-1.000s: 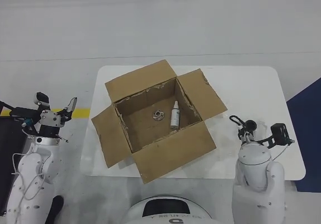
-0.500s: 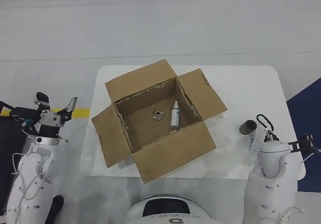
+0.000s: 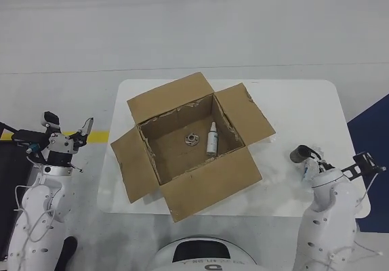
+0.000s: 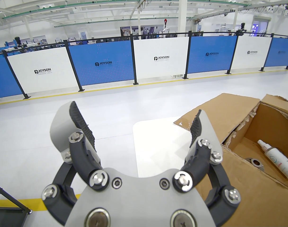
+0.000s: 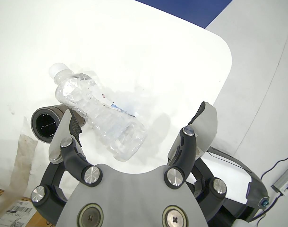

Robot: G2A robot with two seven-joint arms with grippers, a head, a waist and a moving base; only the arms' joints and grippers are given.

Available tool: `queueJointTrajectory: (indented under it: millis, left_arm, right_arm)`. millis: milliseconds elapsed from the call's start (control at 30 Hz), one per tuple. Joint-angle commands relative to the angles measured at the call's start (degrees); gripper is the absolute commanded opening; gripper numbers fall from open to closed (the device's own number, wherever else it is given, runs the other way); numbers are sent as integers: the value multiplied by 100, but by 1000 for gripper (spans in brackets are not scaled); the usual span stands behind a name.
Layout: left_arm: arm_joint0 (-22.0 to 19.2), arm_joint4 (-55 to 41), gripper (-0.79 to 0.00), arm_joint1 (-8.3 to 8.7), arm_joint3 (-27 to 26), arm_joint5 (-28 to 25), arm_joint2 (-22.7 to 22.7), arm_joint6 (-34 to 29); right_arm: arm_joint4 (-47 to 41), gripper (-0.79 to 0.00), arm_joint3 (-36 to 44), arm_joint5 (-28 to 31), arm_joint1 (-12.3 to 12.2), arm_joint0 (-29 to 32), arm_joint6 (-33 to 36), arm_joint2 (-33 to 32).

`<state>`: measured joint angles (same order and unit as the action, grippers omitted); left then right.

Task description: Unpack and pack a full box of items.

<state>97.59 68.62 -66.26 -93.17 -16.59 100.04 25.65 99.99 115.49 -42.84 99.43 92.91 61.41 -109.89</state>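
My right tool (image 5: pixel 138 113) is spread wide and holds nothing. It hangs just over a crushed clear bottle (image 5: pixel 99 109) that lies on its side on the tabletop (image 5: pixel 134 36), with a dark tube (image 5: pixel 45 125) touching the bottle near its neck. A second ago this tool was out over the tube. Since then the arm has swung off to the right and come back left towards the bottle, and the tube now rests free where it was set down. I take that as one more item still to be packed, which leaves this arm ready for the next reach.

The box (image 3: pixel 211 183) sits further in, at the middle of the tabletop, with all its flaps open. A white spray bottle (image 3: pixel 212 139) and a small metal ring (image 3: pixel 192 139) lie close together on its floor. I judge the unpacking part done, with those two already packed.

My left tool (image 4: pixel 135 119) has not moved. It is held wide and empty off the tabletop's left edge.

As for writing, the clear bottle has a scrap of blue and white label, too small to read. A shipping label (image 5: pixel 21 207) with fine print sits on the cardboard by my right tool. The spray bottle has some red lettering. The far fence panels (image 4: pixel 160 57) each carry a dark logo
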Motion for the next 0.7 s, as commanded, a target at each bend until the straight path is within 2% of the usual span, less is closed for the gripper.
queueJointTrajectory:
  millis: [0,300,667]
  left_arm:
    - [0,0,0,0,0,0,0,0]
    - [0,0,0,0,0,0,0,0]
    - [0,0,0,0,0,0,0,0]
  right_arm:
    - [200,0,-18,83,5,-23,87,65]
    - [911,0,-387,383,-4,-272,387,255]
    - [1224,0,-1004,509,-25,-708,513,145]
